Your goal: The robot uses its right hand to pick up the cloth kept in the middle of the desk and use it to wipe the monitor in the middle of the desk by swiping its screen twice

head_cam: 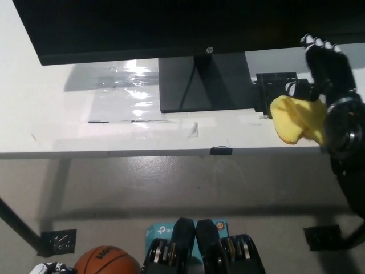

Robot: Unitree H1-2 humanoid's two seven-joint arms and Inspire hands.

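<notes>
Right hand [325, 71]: black, open above the yellow cloth [296, 119]; I kept it raised beside the screen's lower right corner.
Cloth: lay bunched under my palm, on the desk [57, 123] near its front edge.
Monitor [171, 25]: mid-desk, its stand [202, 83] just left of the cloth.
Left hand: just in view at the bottom left, beside the basketball.

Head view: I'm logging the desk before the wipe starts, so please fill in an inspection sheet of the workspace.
Surface: white desk, glare patch left of the monitor stand.
Job's things: monitor on its stand; yellow cloth at the desk's right front.
Clutter: small black object beside the stand; black tab on the desk edge.
Hands: right hand open above the cloth; left hand just in view at the bottom left.
Cables: nothing seen.
Surroundings: basketball and teal box on the floor.
</notes>
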